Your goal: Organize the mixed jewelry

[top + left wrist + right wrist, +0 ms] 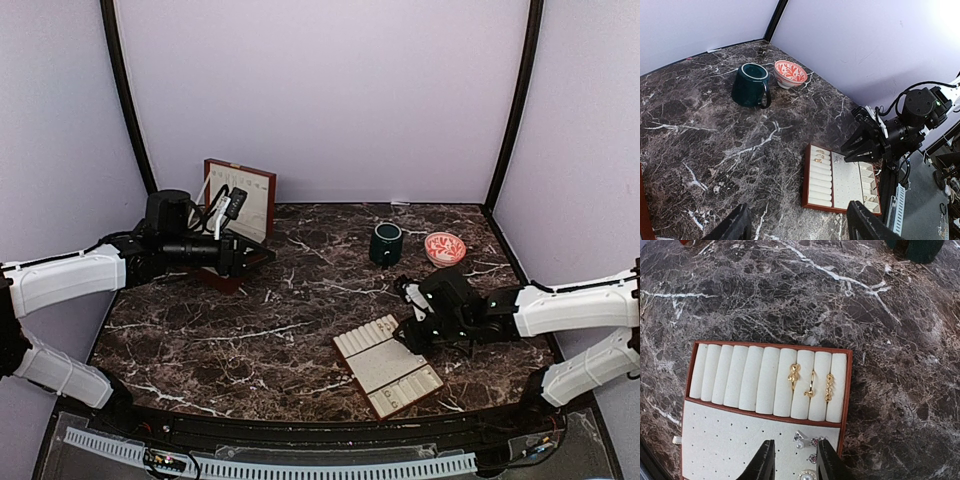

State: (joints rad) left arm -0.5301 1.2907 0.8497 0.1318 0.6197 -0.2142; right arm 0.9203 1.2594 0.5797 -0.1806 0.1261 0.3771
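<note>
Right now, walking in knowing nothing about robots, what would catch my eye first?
Probably the three gold rings gleaming in the cream-padded tray near the front right, with the right end effector closing over it. Next, the dark green mug and red patterned bowl side by side at the back right.

Tray (375,362) front right, mug (386,243) and bowl (444,248) behind it, box (243,200) back left, rings (811,385) in tray slots.

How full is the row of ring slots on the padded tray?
Partly filled. Three gold rings sit in the right-end slots of the tray in the right wrist view; the other slots hold nothing.
</note>
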